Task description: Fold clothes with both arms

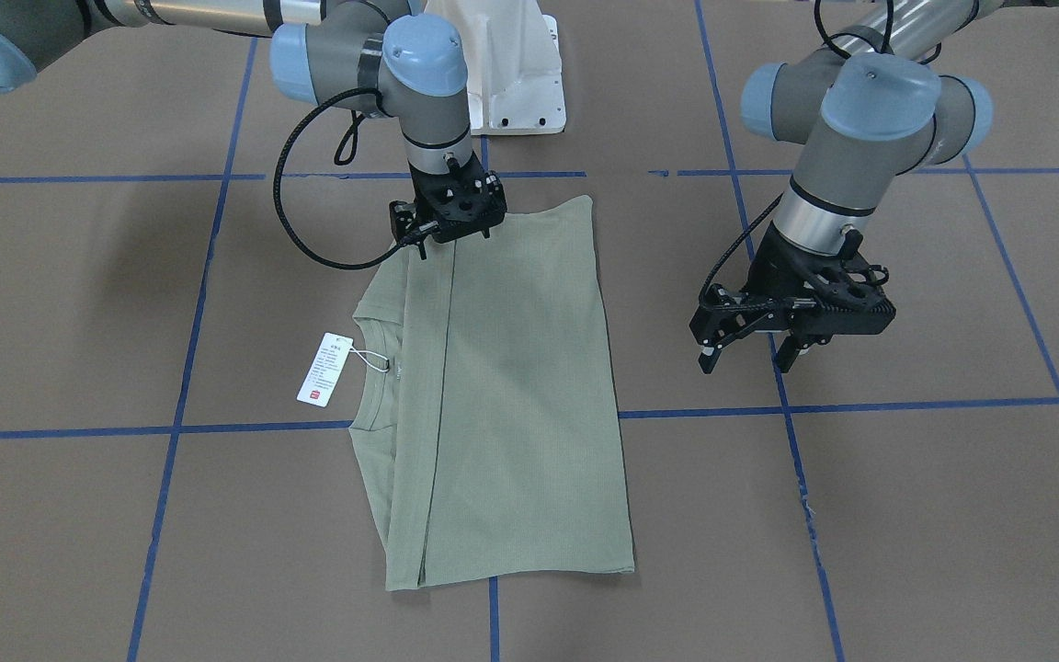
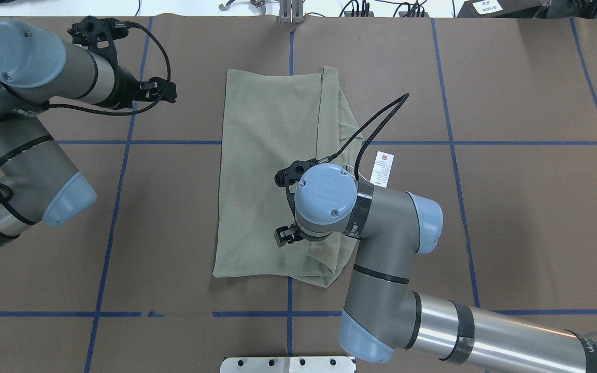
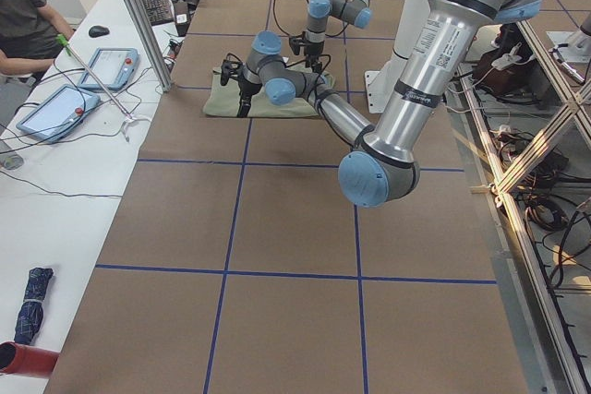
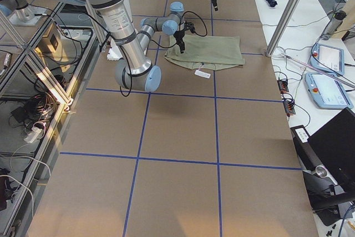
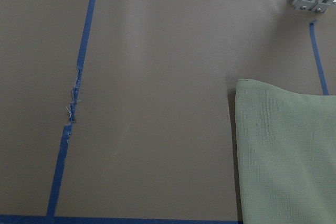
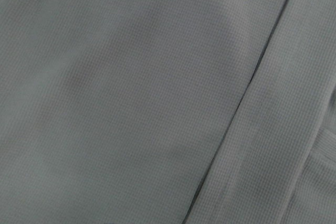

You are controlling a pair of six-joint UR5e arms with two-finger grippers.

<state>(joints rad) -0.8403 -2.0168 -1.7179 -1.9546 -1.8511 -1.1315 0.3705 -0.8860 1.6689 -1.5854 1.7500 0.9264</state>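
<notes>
Brown table [image 1: 79, 303], folded shirt [image 1: 520, 395], left tool [image 1: 750, 354] spread

Probably a lab: teach pendants [image 4: 330, 90]

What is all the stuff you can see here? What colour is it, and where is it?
shirt: one, olive green, folded flat mid-table.
hang tag: one, white with a red mark, on the table beside the collar, on a string.
table: one, brown cover with blue tape lines.
base pedestal: one, white, at the robot's side of the table.
control pads: two, grey with screens, on the white side bench.
person: one, grey top, sitting at that bench.
right gripper: one, black, down on the shirt's edge nearest the robot; fingers hidden.
left gripper: one, black, open, over bare table beside the shirt.
</notes>
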